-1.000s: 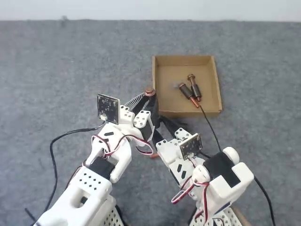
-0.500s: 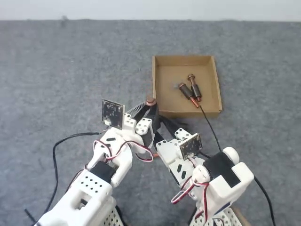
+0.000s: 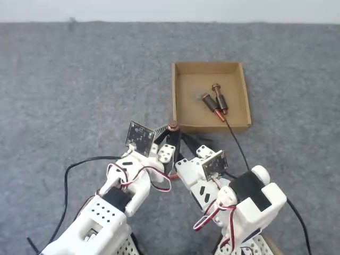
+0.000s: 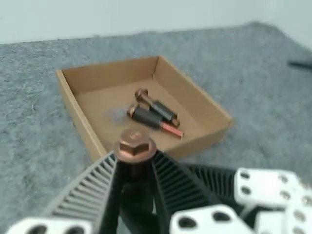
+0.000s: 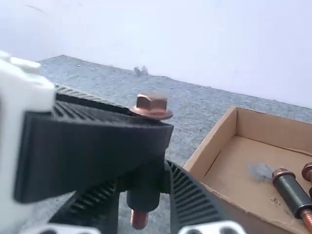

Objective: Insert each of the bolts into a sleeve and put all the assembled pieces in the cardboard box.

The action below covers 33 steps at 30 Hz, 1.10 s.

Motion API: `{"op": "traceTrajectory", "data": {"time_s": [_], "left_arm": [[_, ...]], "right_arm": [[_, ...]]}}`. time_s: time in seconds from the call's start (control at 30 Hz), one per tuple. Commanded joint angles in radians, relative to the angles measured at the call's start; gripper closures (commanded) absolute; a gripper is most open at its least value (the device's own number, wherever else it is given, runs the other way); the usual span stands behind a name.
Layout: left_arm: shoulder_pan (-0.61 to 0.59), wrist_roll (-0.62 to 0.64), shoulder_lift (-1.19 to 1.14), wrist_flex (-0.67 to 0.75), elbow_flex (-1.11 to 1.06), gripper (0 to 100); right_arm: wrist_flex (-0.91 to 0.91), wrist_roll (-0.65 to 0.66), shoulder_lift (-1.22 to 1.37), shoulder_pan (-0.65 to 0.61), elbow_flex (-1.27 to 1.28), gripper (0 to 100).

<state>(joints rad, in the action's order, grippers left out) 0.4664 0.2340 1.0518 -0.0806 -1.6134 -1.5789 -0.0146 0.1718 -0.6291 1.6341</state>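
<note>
The bolt (image 4: 135, 144) stands upright just outside the cardboard box (image 3: 173, 95), at the corner of its wall nearest the two arms. It is held off the bench (image 3: 79, 79) with its copper hex head on top. The left tool (image 3: 169, 134) is closed narrowly on it right under the head. The right tool (image 5: 144, 195), lower and on the side toward the box, is pinched on the black sleeve (image 5: 144, 191). The threaded tip pokes out beneath the sleeve, but the bolt looks only partly in. To finish this step well, the bolt should go straight down along the sleeve's axis until the head meets the sleeve's top, with the right tool holding firm and neither wrist twisting; a sideways load could jam the threads or knock the sleeve loose. Then only one tool should let go, and the other should lift the piece clear over the box's wall before lowering it beside the two assembled pieces (image 3: 215, 102) lying together inside the box. Both arms converge toward that box corner, wrists pitched so the two tools meet almost fingertip to fingertip.
</note>
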Motion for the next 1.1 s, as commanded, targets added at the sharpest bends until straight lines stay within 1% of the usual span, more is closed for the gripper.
{"op": "traceTrajectory", "data": {"time_s": [0.0, 0.33, 0.43, 0.53, 0.6, 1.07], "left_arm": [[0.006, -0.026, 0.002, -0.006, -0.045, 99], [-0.003, -0.026, 0.002, 0.089, -0.062, 98], [-0.025, -0.021, 0.002, 0.087, -0.062, 91], [-0.04, 0.035, 0.002, 0.083, -0.062, 80], [-0.04, 0.051, 0.002, 0.081, -0.062, 75], [-0.04, 0.049, 0.003, 0.087, -0.062, 75]], "right_arm": [[-0.022, 0.017, -0.039, 0.035, 0.028, 99.3], [-0.015, 0.017, -0.038, 0.045, 0.028, 99.3], [-0.015, 0.017, -0.038, 0.061, 0.026, 99.3], [-0.015, 0.017, -0.038, 0.061, 0.025, 99.3], [-0.015, 0.017, -0.038, 0.061, 0.025, 99.3], [-0.015, 0.017, -0.038, 0.061, 0.025, 99.3]]}}
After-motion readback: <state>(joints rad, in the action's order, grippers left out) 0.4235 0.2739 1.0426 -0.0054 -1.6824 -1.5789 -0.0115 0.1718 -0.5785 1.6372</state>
